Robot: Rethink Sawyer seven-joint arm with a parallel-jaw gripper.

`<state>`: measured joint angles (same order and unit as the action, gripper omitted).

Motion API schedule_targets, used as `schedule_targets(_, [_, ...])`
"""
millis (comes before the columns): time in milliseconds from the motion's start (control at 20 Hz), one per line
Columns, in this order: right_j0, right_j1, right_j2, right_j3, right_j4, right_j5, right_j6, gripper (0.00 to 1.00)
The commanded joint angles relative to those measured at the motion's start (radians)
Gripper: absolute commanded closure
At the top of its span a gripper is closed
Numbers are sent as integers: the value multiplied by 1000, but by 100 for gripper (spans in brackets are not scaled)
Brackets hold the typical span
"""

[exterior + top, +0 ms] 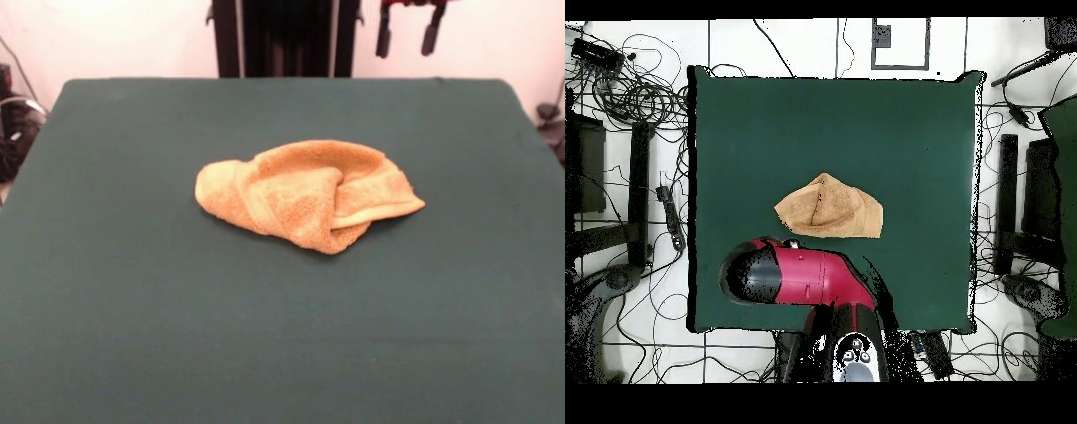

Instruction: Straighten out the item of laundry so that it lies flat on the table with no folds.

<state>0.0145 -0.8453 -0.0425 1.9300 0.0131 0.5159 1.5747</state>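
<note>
One yellow-orange towel [305, 194] sits bunched near the middle of the green table [132, 309], folded over itself in several layers, one flap poking out to the side, rolled lump at the other end. From overhead it's a rough crumpled wedge [829, 208]. Gripper [408, 31] hangs high above the table's far edge, well apart from the towel, fingers spread, holding nothing. Red arm [800, 277] hovers over the robot-side edge.
</note>
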Motion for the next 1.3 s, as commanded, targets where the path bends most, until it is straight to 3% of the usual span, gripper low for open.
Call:
schedule_targets(50, [6, 112, 57, -106, 39, 99, 175, 0])
schedule_targets(350, [-7, 151, 62, -119, 44, 83, 173, 0])
schedule_targets(1300, [-7, 160, 66, -135, 41, 134, 154, 0])
